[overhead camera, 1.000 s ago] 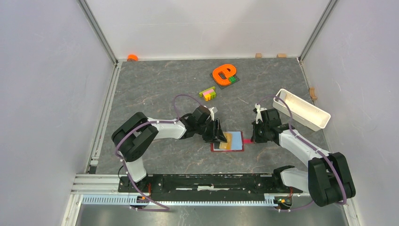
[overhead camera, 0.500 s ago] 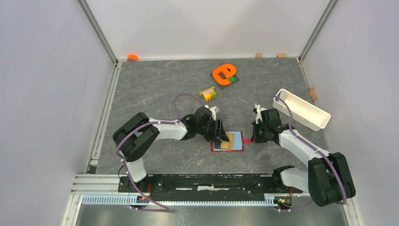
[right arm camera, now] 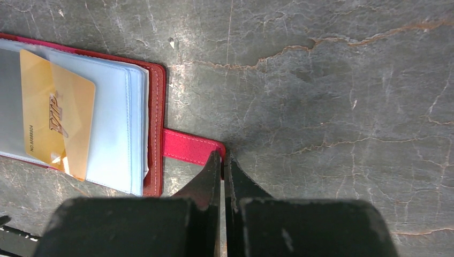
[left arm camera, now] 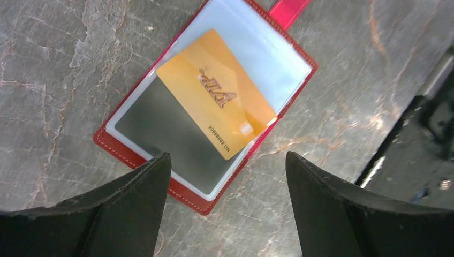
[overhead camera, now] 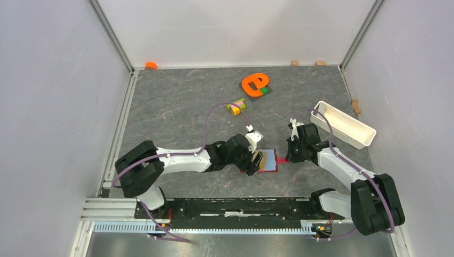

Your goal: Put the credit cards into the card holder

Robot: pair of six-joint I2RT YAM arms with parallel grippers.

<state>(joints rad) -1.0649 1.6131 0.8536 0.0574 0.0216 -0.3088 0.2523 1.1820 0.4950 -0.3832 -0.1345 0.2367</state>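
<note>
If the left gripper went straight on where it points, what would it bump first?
Probably the open dark-red leather card holder, about where the flat orange-gold credit card lies on it; the open left gripper frames it, depth unclear.

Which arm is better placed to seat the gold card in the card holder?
Left. The left jaws stand open directly over the gold card, which lies skewed on the open card holder. The right jaws are shut with their tips at the snap tab, apparently pinning it, so I'd leave them there.

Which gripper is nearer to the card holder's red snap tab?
Right. The right gripper sits at the tab; the left gripper is over the opposite edge of the card holder.
</note>
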